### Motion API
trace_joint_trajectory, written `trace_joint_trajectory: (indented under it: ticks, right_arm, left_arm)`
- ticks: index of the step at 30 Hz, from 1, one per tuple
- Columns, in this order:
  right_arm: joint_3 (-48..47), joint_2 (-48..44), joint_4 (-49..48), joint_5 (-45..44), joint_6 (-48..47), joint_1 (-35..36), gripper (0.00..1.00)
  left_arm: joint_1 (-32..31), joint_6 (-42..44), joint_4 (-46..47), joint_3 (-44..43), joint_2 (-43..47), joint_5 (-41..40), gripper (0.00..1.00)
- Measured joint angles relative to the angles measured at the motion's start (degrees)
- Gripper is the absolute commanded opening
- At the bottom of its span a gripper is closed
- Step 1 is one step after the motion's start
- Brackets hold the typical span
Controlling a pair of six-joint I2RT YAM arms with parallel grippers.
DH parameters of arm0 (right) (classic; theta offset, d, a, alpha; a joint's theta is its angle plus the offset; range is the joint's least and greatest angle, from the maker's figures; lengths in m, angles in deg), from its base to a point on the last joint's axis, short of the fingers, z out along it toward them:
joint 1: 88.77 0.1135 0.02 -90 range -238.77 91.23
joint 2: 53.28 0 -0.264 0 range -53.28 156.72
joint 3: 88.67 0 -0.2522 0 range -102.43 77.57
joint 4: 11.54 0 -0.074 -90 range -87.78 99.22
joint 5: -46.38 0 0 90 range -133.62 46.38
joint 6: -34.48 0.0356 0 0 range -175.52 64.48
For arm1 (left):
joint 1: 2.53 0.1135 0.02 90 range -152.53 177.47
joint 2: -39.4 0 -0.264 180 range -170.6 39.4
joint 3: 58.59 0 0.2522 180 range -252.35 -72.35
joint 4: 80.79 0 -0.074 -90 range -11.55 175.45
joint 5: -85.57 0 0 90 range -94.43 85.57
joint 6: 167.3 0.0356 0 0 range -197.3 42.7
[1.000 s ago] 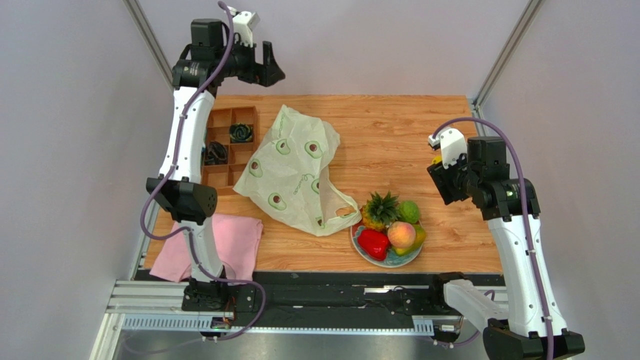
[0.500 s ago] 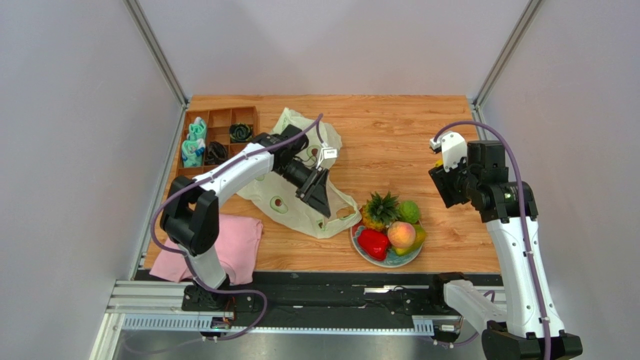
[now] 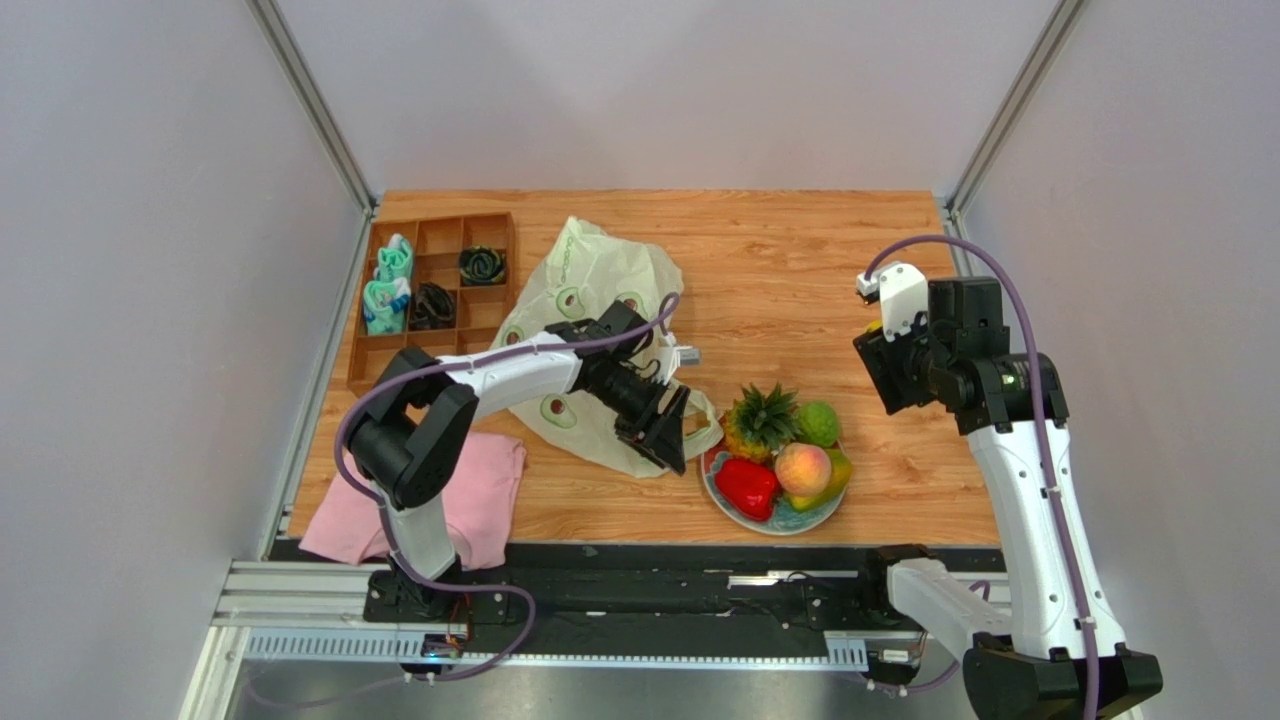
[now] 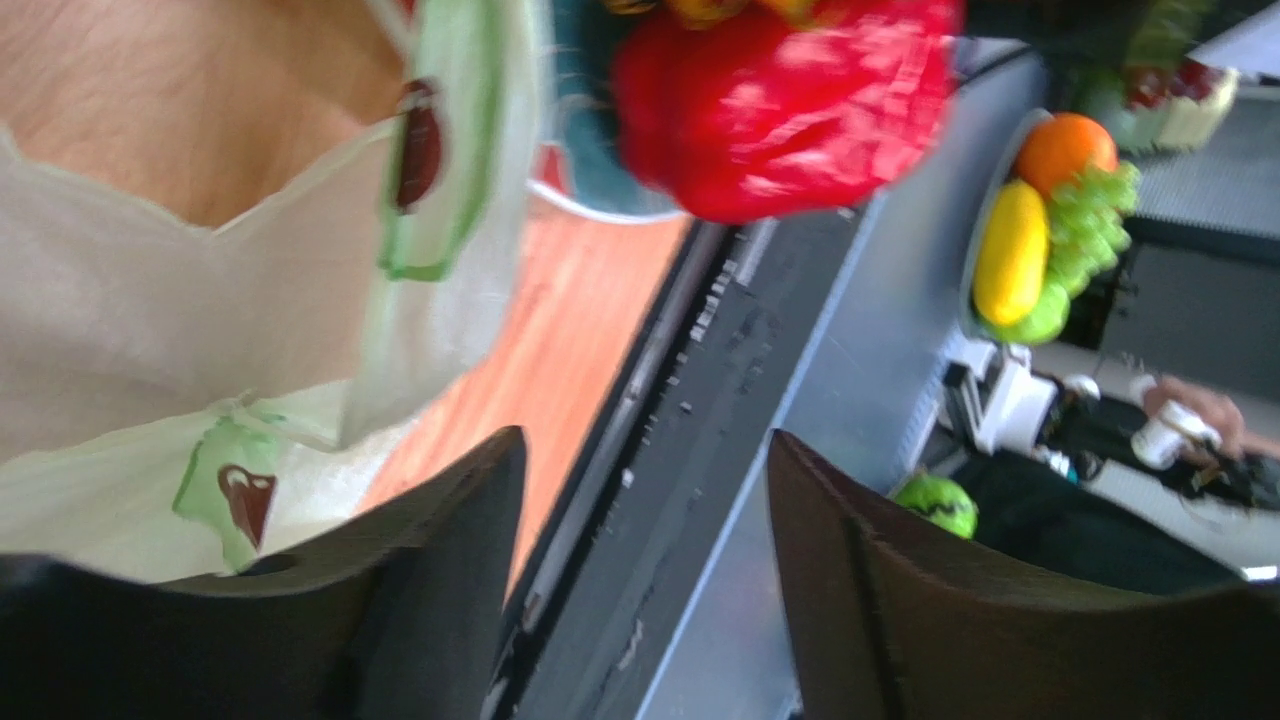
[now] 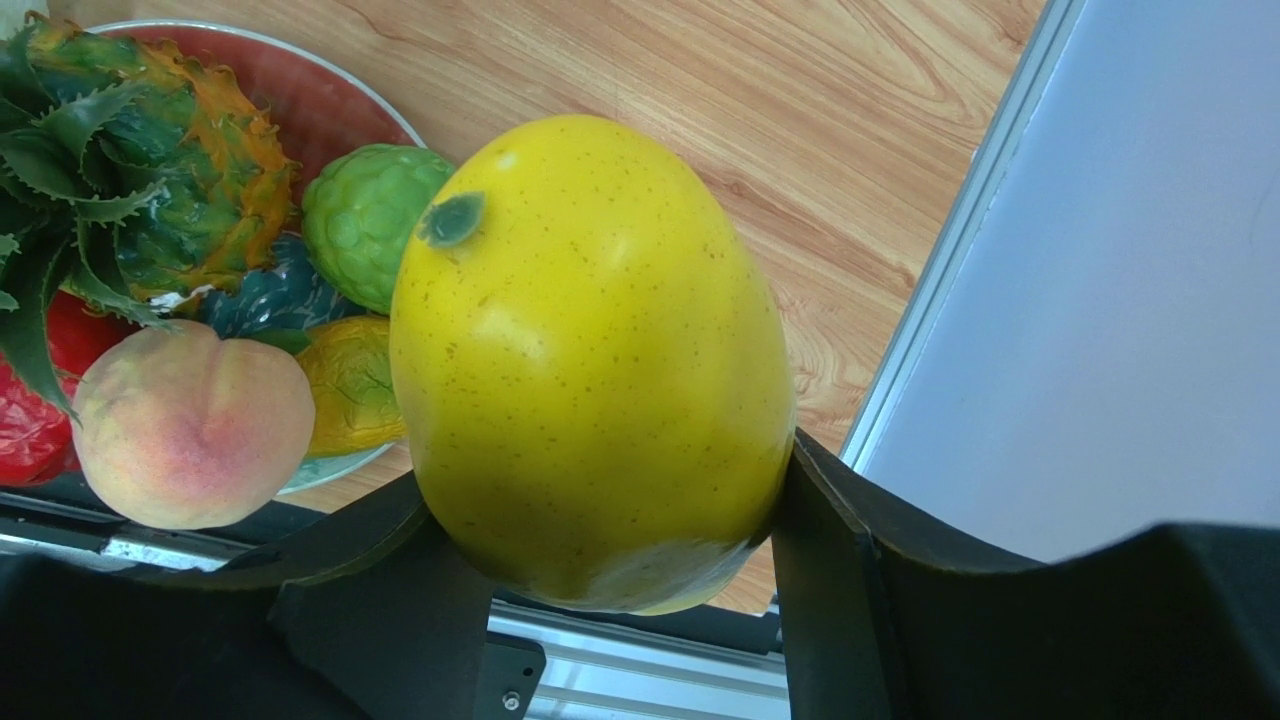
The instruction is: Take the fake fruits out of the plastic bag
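Nearest me, fruits (image 3: pixel 803 468) crowd the plate (image 3: pixel 735 513); my left hand (image 4: pixel 643 450) gapes empty at the edge of the bag (image 3: pixel 594 293), and my right hand (image 5: pixel 601 525) clamps the mango (image 5: pixel 586 360) above the tabletop (image 3: pixel 781 270), so I should lower it slowly beside the green ball (image 3: pixel 818 422).

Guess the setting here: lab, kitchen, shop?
Probably a robot lab test cell: plain panel walls on aluminium framing, left arm and right arm bolted to a rail at a wooden table, fake fruits as props.
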Motion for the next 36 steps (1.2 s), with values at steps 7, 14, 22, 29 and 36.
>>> trace_joint_trajectory:
  ticks: [7,14,22,29,36]
  right_arm:
    - [0.07,1.75,-0.04,1.53,1.05,-0.02,0.02]
    - [1.31,1.77,0.02,3.19,2.01,-0.02,0.03]
    - [3.85,-1.66,1.31,3.67,2.91,-0.02,0.02]
    - [4.66,-2.12,2.34,4.2,3.02,-0.02,0.01]
    - [5.03,-2.14,2.38,4.74,2.99,-0.02,0.01]
  left_arm:
    - [-4.2,-8.35,9.77,6.88,0.04,-7.82,0.65]
    - [-5.6,-17.53,21.73,11.65,0.02,-11.17,0.52]
    - [-4.48,-28.35,30.23,12.83,-4.59,-12.41,0.45]
    - [-5.2,-33.64,33.83,11.04,-7.28,-11.8,0.43]
    - [-5.25,-35.74,34.88,10.95,-7.48,-11.58,0.35]
